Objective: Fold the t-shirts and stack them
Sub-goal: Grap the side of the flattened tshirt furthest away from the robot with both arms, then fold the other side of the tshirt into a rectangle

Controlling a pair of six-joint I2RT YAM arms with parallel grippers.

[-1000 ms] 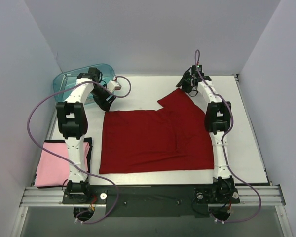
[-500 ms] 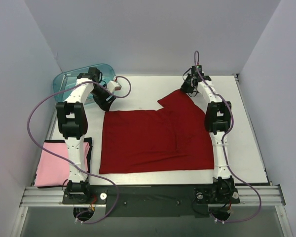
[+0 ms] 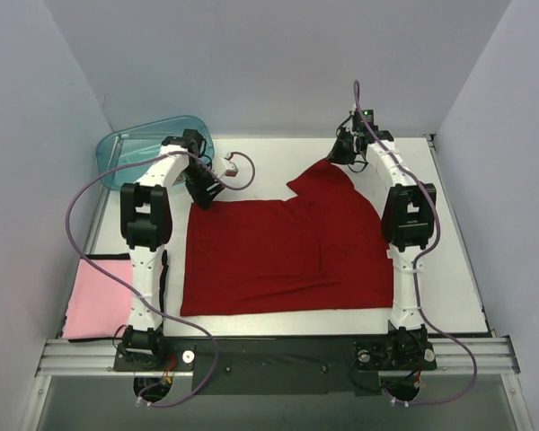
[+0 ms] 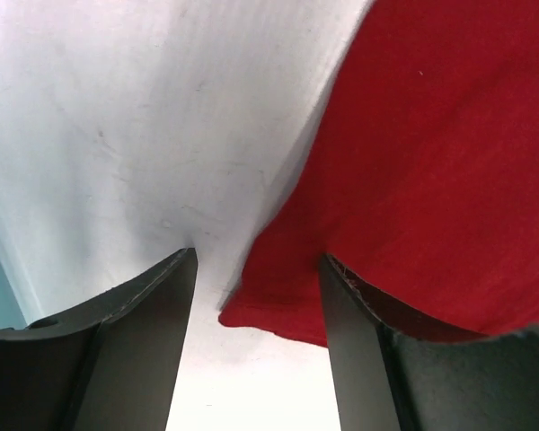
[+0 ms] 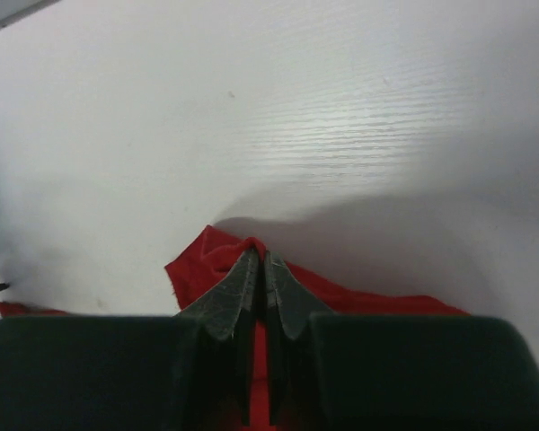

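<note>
I see the dark red t-shirt (image 3: 283, 256) spread flat across the middle of the table (image 3: 449, 269). Main body is a wide rectangle, near edge running along the table's near side, with one section jutting toward the far right. Right claw (image 5: 259, 260) is at the tip of that section. Its wrist view shows both fingers pressed together with a small peak of red cloth bunched between the tips, so it's clenched on the dark red t-shirt. Cloth is puckered right at the pinch. Left claw (image 4: 256, 265) is down at the shirt's far left corner, released: fingers wide apart, the rounded corner of the cloth lying between them. In that wrist view the right-hand finger sits over red fabric and the other over bare table; I can't tell if either is touching. Pink t-shirt (image 3: 97, 301) lies as a flat rectangle at the near left edge of the table, left of the lower link of the left arm (image 3: 144, 215), which stands between it and the red one. Teal tub (image 3: 126, 153) is at the far left corner, just behind that arm's wrist.
</note>
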